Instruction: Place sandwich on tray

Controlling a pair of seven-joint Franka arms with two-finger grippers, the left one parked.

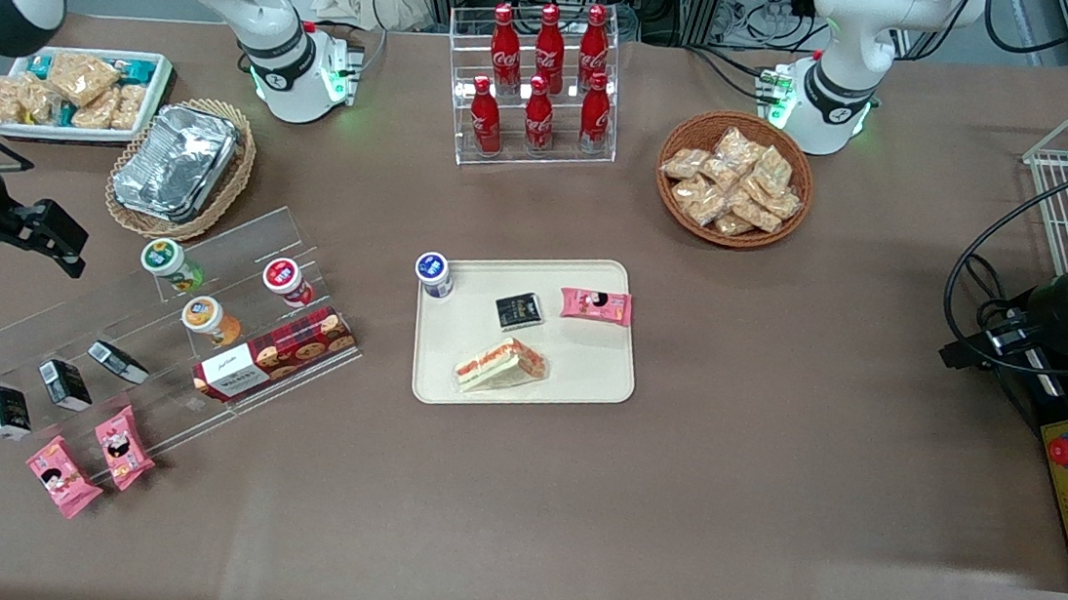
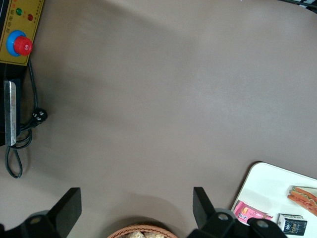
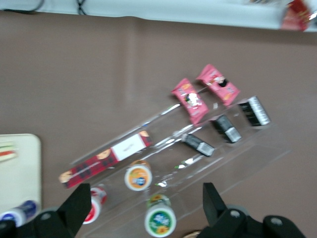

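Observation:
The sandwich, a wrapped wedge with red and green filling, lies on the cream tray in the middle of the table, at the tray's edge nearest the front camera. My gripper hangs open and empty toward the working arm's end of the table, well apart from the tray, above the clear stepped shelf. In the right wrist view the gripper is open over the green-lidded cup, and a strip of the tray and the sandwich's edge show. The left wrist view shows the tray and sandwich.
On the tray also sit a blue-lidded cup, a black packet and a pink packet. The stepped shelf holds cups, black cartons, a red cookie box and pink packets. A foil container, a cola rack and a snack basket stand farther back.

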